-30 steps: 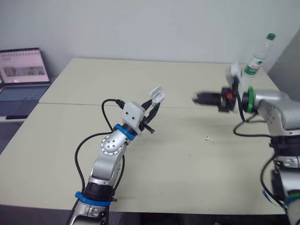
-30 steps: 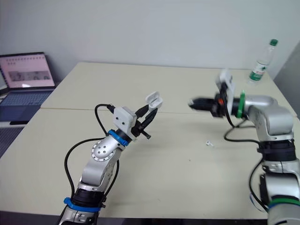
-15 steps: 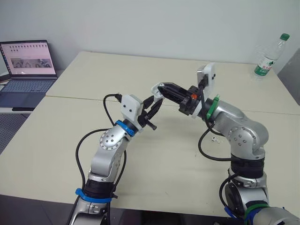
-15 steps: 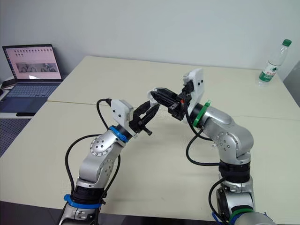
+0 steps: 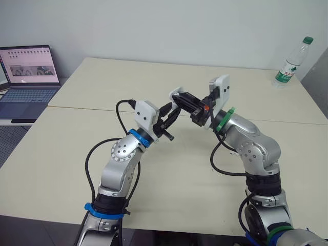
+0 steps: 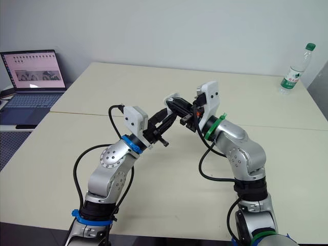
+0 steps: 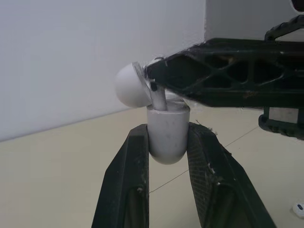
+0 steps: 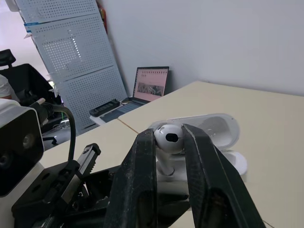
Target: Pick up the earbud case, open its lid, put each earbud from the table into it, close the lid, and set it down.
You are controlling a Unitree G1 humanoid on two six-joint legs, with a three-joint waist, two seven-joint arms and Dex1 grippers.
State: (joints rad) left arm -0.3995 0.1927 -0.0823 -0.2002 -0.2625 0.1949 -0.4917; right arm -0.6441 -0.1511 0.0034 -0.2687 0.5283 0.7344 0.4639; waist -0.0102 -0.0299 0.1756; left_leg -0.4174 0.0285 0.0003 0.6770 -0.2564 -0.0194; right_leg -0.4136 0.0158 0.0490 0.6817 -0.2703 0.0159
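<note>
The left claw (image 5: 170, 110) squeezes the open case (image 7: 166, 130). The right claw (image 8: 169, 142) pinches one earbud (image 8: 167, 134) right at its opening. The other earbud (image 7: 298, 209) lies on the table (image 5: 102, 92); closing comes after.

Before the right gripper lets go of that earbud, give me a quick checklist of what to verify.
1. Earbud case gripped by left gripper: ok, clamped between both fingers.
2. Lid open: ok, tipped back clear of the opening.
3. Earbud held by right gripper: ok, pinched at its head.
4. Stem lined up with the case: ok, it reaches into the top.
5. Earbud fully seated: cannot tell.
6. Second earbud waiting on the table: ok, lying apart from both arms.
</note>
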